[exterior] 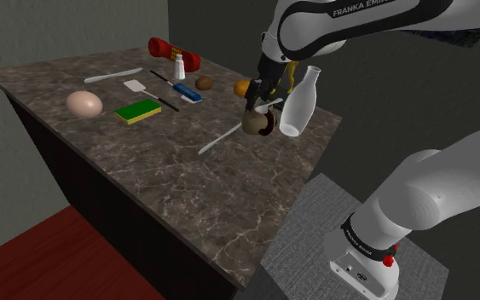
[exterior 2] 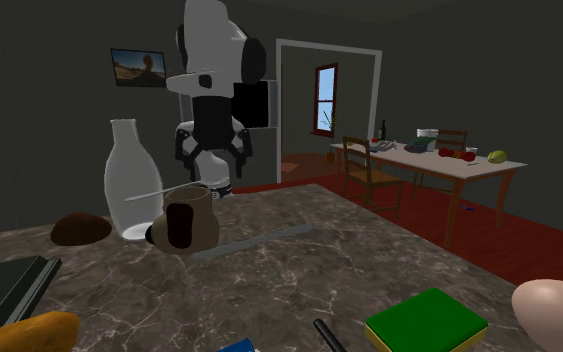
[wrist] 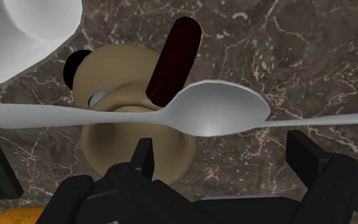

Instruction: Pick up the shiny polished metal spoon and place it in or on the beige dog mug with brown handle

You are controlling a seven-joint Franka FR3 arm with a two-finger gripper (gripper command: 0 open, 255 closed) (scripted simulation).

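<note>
The all-black two-finger gripper [wrist: 220,147] hangs spread open, clasping nothing, above the pale grey long-handled spoon [wrist: 219,111] lying across the beige dog mug with brown handle [wrist: 114,67], where, seemingly barely balanced, it could tip off toward the tall white bottle [exterior: 300,102] at the mug's 3 o'clock in the shoulder view.

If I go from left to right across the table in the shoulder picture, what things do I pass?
Egg → green sponge → small white bottle → brown round thing → beige mug → tall white bottle.
</note>
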